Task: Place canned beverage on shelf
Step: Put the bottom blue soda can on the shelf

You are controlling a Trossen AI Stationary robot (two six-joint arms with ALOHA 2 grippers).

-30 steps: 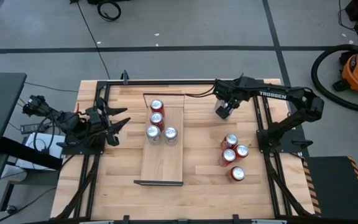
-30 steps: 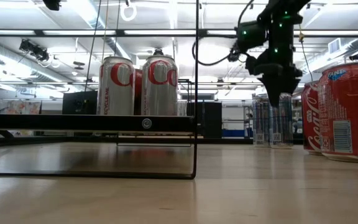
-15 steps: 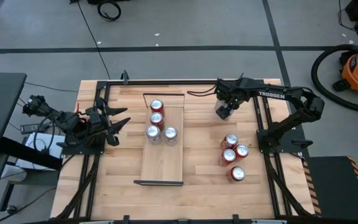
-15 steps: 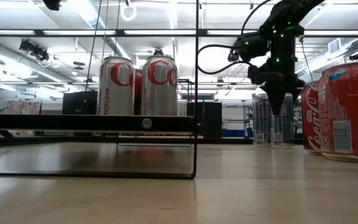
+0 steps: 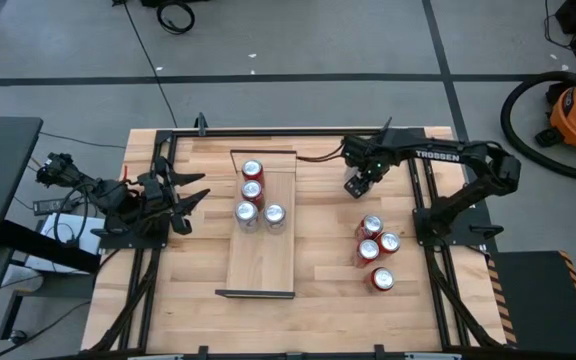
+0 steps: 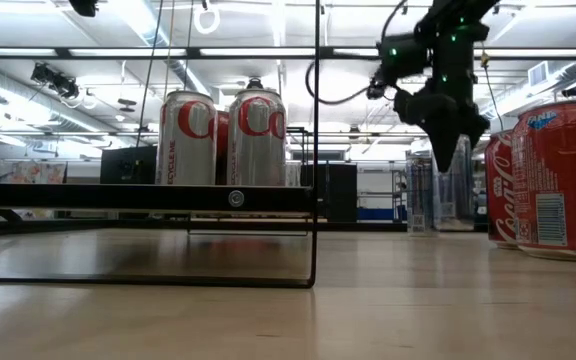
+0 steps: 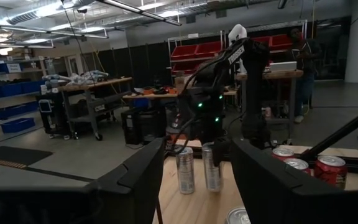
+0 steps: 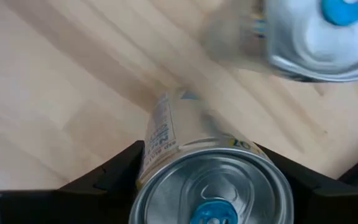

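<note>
Right gripper (image 5: pixel 356 183) has shifted slightly toward the near edge since half a second ago, clamped on a silver can (image 8: pixel 209 180).

The can stands upright, long axis vertical, over the table's (image 5: pixel 328 280) far-right area, beside a second silver can (image 8: pixel 319 37). The shelf (image 5: pixel 262 265) holds four upright cans (image 5: pixel 253 195). Left gripper (image 5: pixel 190 195) waits spread at the left edge.

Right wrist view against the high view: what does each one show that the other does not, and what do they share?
Only the right wrist view: the blue-tabbed top of the silver can clamped in the right gripper, and a second silver can beside it. Only the high view: the shelf bearing four cans, four red cans to its right, the left gripper open at the left edge. Both: the plank tabletop.
</note>
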